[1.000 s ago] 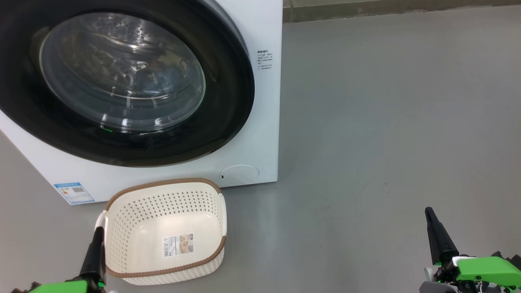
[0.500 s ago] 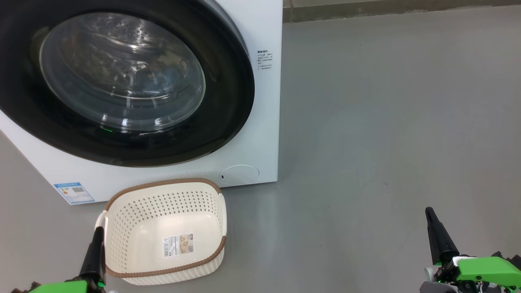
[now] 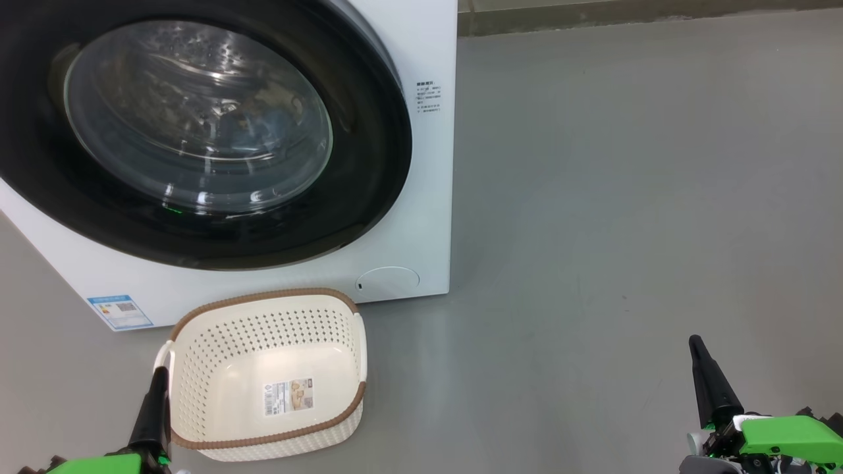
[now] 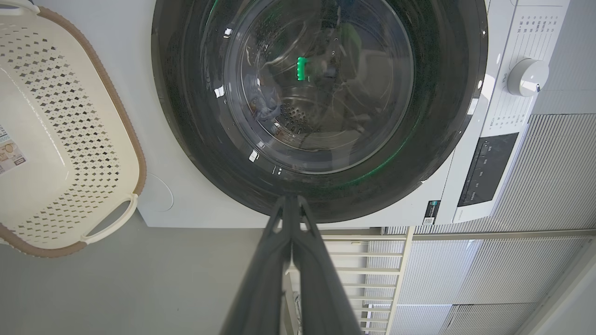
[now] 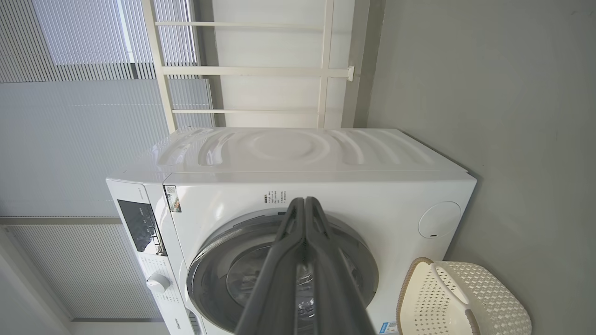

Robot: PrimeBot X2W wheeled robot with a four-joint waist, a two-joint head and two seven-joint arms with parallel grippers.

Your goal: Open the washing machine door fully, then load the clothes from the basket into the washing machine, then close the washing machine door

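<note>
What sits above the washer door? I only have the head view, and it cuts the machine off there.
Observer: The left wrist view shows a control panel there, with a white dial and a dark display.
Operator: Does the door sit flush on that side?
Observer: In the right wrist view the washing machine door stands slightly away from the front of the washing machine, with a gap where its rim shows.
Operator: And my left fingers, anything between them?
Observer: No. In the left wrist view the left gripper has both fingers pressed together, nothing held.
</note>
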